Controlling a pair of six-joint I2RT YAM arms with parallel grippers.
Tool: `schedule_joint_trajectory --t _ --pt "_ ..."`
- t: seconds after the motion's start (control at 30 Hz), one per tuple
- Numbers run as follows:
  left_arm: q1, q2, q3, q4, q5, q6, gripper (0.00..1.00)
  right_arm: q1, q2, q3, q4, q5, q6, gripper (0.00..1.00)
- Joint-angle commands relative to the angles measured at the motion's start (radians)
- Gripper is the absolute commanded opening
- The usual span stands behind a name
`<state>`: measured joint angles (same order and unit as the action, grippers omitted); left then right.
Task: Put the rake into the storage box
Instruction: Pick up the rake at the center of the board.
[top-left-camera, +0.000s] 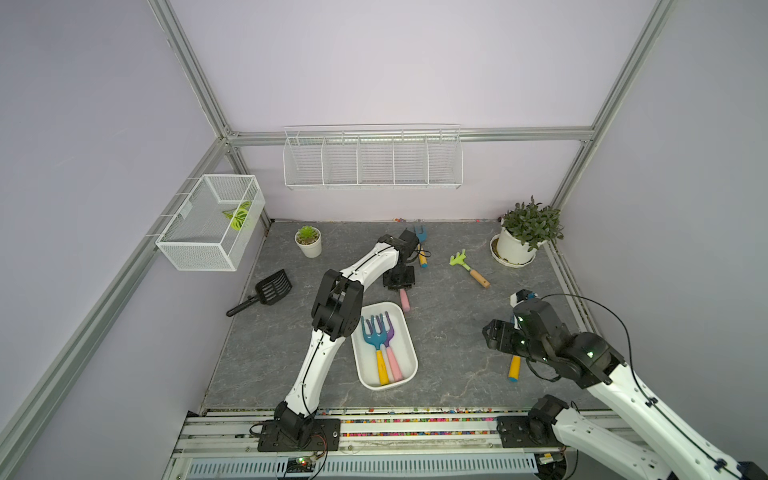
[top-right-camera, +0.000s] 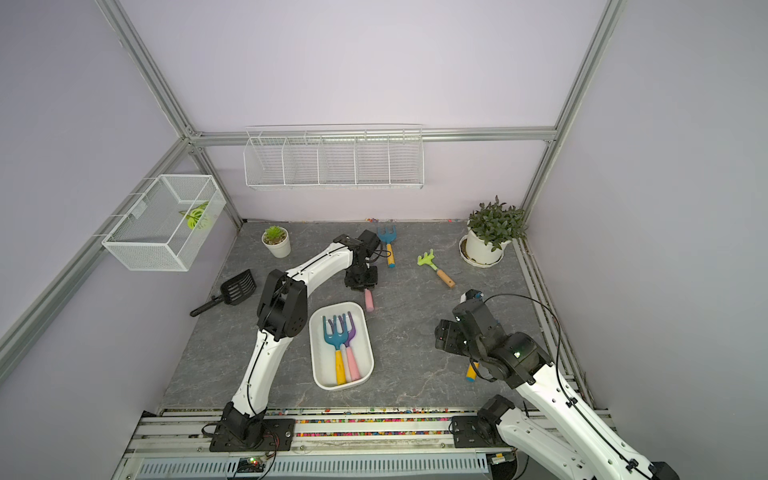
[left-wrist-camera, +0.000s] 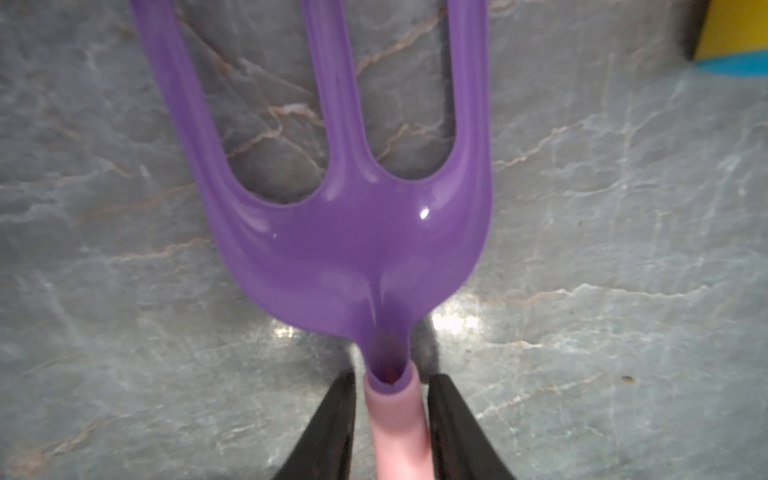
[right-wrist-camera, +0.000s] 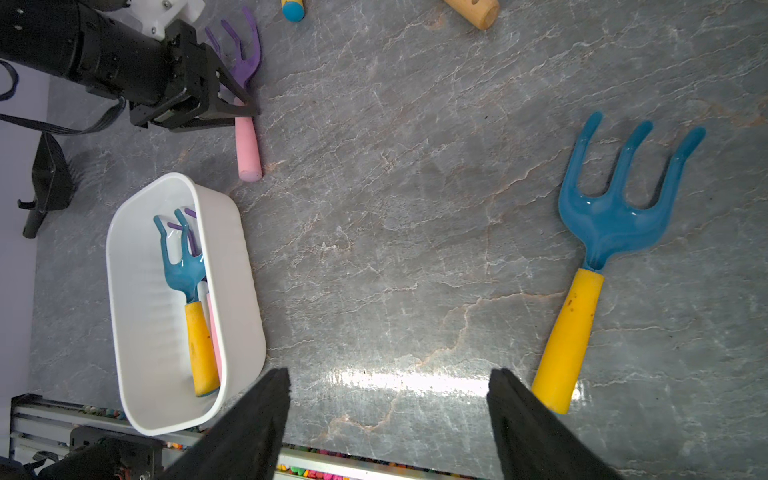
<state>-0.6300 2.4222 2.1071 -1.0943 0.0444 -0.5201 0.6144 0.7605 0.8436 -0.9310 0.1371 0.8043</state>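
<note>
Two rakes (top-left-camera: 380, 345) in storage box (top-left-camera: 366, 365). Left gripper (left-wrist-camera: 390, 388) fingers flank pink handle of purple rake (left-wrist-camera: 353, 249) on table (right-wrist-camera: 415, 208); clamp unconfirmed. Right gripper (right-wrist-camera: 390, 374) fingers spread, empty.

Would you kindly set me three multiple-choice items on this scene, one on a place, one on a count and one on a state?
1. Where does the green plastic rake with the wooden handle lie?
A. In the white wire-mesh basket.
B. On the grey marbled table, near the large potted plant.
C. In the long wire rack.

2. How many rakes lie in the shallow white plastic tub?
A. None.
B. One.
C. Two.

3. How does the right claw stand?
A. Open, holding nothing.
B. Shut on a yellow handle.
C. Shut on a pink handle.

Answers:
1 B: it rests flat on the table by the plant.
2 C: a blue-headed rake with a yellow handle and a purple-headed rake with a pink handle lie side by side in it.
3 A: its jaws stand wide apart with nothing between them.
</note>
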Motion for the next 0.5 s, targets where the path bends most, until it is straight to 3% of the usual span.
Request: schedule_joint_trajectory --t 0.0,0.47 --pt "-0.009 0.029 0.034 -0.042 -0.043 0.03 0.31 -0.006 -0.018 -0.021 -0.003 0.004 0.021 0.8" --pt "-0.011 -0.027 0.052 -0.026 -0.019 0.032 0.04 -0.006 -0.02 -0.027 -0.007 0.007 0.024 0.8"
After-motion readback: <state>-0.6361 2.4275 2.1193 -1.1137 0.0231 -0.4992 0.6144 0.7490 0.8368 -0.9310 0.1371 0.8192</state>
